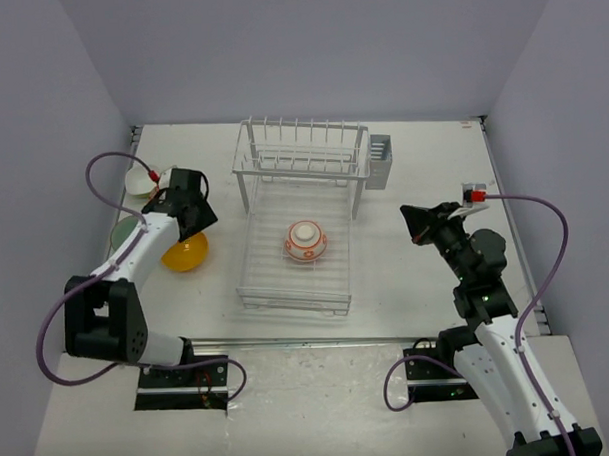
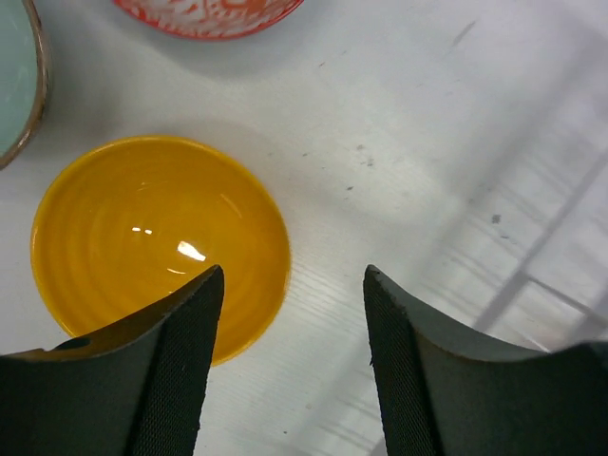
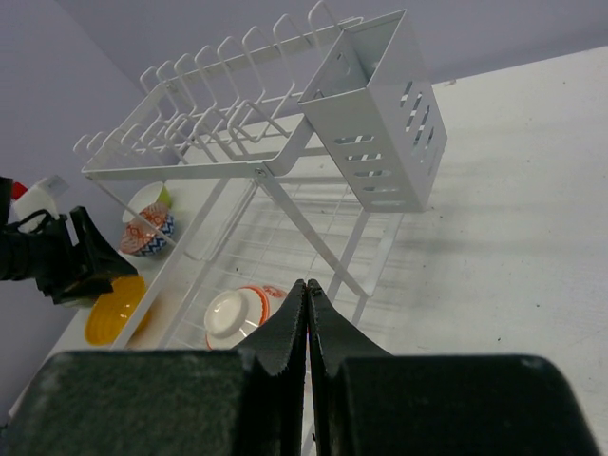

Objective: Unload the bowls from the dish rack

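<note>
The white wire dish rack (image 1: 354,168) stands mid-table. A white bowl with orange-red pattern (image 1: 305,240) lies upside down on its lower tray; it also shows in the right wrist view (image 3: 233,315). My left gripper (image 1: 195,229) is open and empty, hovering just right of the orange-yellow bowl (image 1: 184,256) on the table; in the left wrist view the gripper (image 2: 293,277) has that bowl (image 2: 152,237) under its left finger. The mint green bowl (image 1: 124,233), lime green bowl (image 1: 138,181) and blue zigzag bowl (image 3: 147,234) sit on the table at left. My right gripper (image 1: 414,224) is shut and empty, right of the rack.
The grey cutlery holder (image 1: 380,161) hangs on the rack's right end. The rack's upper tier of prongs (image 3: 204,104) holds nothing. Purple walls close the table at the back and both sides. Bare table lies between the rack and my right arm.
</note>
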You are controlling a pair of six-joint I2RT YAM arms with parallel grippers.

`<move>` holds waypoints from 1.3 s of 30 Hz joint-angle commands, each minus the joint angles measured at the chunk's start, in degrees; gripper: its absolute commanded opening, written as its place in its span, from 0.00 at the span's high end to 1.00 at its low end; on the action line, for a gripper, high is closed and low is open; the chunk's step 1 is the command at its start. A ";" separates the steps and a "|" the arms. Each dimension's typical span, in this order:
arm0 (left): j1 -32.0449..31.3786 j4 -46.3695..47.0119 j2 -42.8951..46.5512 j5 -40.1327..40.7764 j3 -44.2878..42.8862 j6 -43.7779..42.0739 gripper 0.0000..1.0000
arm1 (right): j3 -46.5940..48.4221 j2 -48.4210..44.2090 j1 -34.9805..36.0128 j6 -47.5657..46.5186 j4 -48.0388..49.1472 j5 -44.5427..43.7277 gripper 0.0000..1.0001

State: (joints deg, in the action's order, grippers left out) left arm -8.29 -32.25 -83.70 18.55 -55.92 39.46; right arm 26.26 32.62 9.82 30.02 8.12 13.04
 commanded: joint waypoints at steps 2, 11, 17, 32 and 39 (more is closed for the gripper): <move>-1.63 3.51 11.61 -3.95 -5.77 -0.17 0.37 | 0.19 -0.10 0.37 0.13 1.64 -0.12 1.00; -5.15 15.28 25.69 -25.04 0.63 0.53 0.54 | 2.83 2.18 0.46 -1.01 -1.26 1.98 1.00; -13.92 19.06 25.96 -31.20 7.74 0.00 1.00 | 7.48 6.57 1.33 -3.47 -4.86 9.71 1.00; -19.74 16.44 20.24 -15.33 7.85 -3.51 1.00 | 22.96 27.31 22.69 -7.87 -14.89 7.18 1.00; -19.74 13.53 17.61 -11.52 6.26 -5.10 1.00 | 23.75 38.03 26.82 -7.61 -11.02 3.23 1.00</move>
State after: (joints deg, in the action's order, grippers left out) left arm -27.79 -17.74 -65.34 3.25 -47.51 36.29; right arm 47.57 69.10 35.29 23.09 -5.30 19.68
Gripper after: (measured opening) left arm 0.002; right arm 0.003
